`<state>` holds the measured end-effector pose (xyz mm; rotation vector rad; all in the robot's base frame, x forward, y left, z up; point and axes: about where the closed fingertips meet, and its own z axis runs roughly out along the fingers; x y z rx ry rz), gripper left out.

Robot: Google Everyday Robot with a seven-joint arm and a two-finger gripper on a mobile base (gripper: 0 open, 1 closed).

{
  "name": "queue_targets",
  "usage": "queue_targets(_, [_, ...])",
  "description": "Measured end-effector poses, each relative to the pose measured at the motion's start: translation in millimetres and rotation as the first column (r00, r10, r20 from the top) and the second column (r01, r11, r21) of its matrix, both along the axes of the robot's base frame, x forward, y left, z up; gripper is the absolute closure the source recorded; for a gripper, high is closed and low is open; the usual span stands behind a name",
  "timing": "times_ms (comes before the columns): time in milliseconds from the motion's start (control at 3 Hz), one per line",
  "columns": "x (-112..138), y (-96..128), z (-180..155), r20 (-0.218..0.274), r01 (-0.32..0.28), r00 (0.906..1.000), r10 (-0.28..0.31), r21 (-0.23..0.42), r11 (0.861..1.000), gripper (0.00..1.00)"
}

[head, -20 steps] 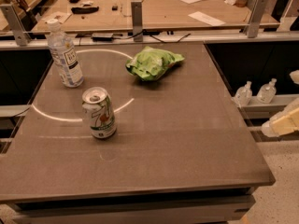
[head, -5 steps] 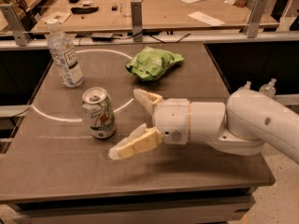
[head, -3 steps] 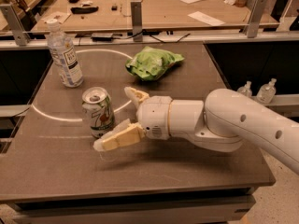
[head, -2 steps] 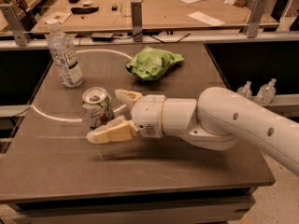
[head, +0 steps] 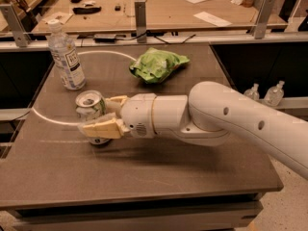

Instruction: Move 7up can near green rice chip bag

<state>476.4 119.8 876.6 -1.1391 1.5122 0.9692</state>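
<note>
The 7up can [head: 89,106], silver-white with green and red marks, stands on the dark table [head: 144,172] at the left. My gripper [head: 96,114] reaches in from the right and straddles the can. One finger [head: 100,128] crosses the can's front lower part and the other lies behind it on the right. The jaws look open, close against the can. The green rice chip bag [head: 155,64], bright and wrinkly, lies further back near the table's middle, well apart from the can.
A clear plastic water bottle [head: 66,57] with a white label stands at the back left. A white curved line runs across the table top. A workbench [head: 192,8] with papers and posts lies behind. Two small bottles [head: 263,93] stand right of the table.
My gripper has moved left from beyond the table's right edge until its fingers straddle the can. The can's top has shifted slightly left. The bag and the bottle have not moved.
</note>
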Motion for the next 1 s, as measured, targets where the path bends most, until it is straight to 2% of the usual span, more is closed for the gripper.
queue_targets(333, [2.2,-2.9,0.7,-0.01,0.014,0.9999,-0.014,-0.007,1.0,0.87])
queue_targets(667, [8.1,-23.6,1.1,0.008,0.105,0.9945,-0.105,-0.036,0.994,1.0])
queue_targets(1000, [12.6,-56.0,0.3,0.04,0.244,0.9697,-0.241,-0.086,0.966,1.0])
